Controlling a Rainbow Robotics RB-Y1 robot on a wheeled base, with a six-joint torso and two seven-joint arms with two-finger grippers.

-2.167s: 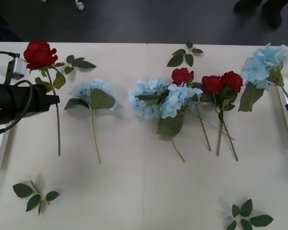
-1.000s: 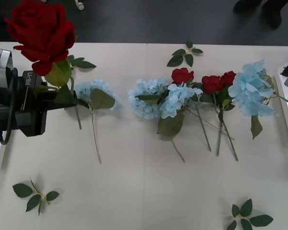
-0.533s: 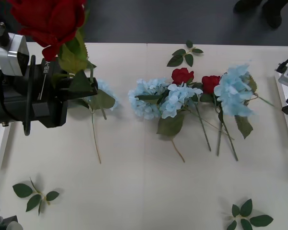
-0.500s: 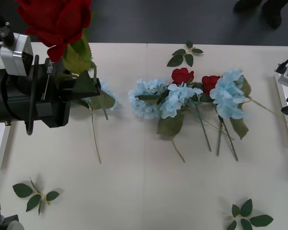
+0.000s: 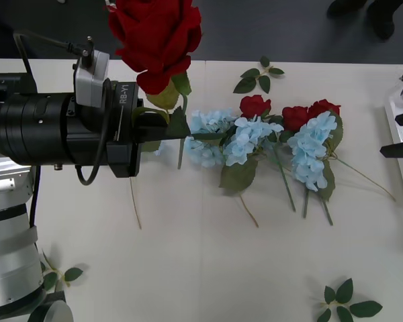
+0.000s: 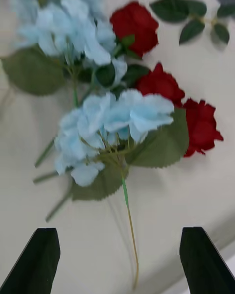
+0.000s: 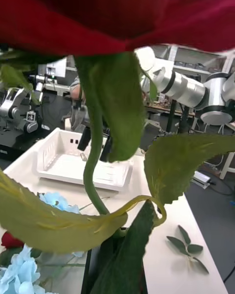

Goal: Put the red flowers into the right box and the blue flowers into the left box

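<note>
My left gripper (image 5: 176,127) is shut on the stem of one red flower (image 5: 157,32), held high above the table's middle left; its head and leaves (image 7: 112,122) crowd the left wrist view. Three more red flowers (image 5: 255,106) lie at the centre right beside several blue flowers (image 5: 248,137). One blue flower (image 5: 311,151) (image 6: 112,125) lies loose across the red ones. My right gripper (image 5: 399,134) (image 6: 117,267) hangs open just right of its stem, by the right box (image 5: 395,124) (image 7: 54,152). My left arm hides the left box.
Loose green leaf sprigs lie at the back centre (image 5: 260,76), the front right (image 5: 349,303) and the front left (image 5: 62,275). A bare stem (image 5: 133,201) pokes out from under my left arm. The near half of the table (image 5: 208,268) is open.
My left arm carried the red flower up and to the right. The right gripper swung the blue flower left, let it go onto the red ones, and drew back to the right.
</note>
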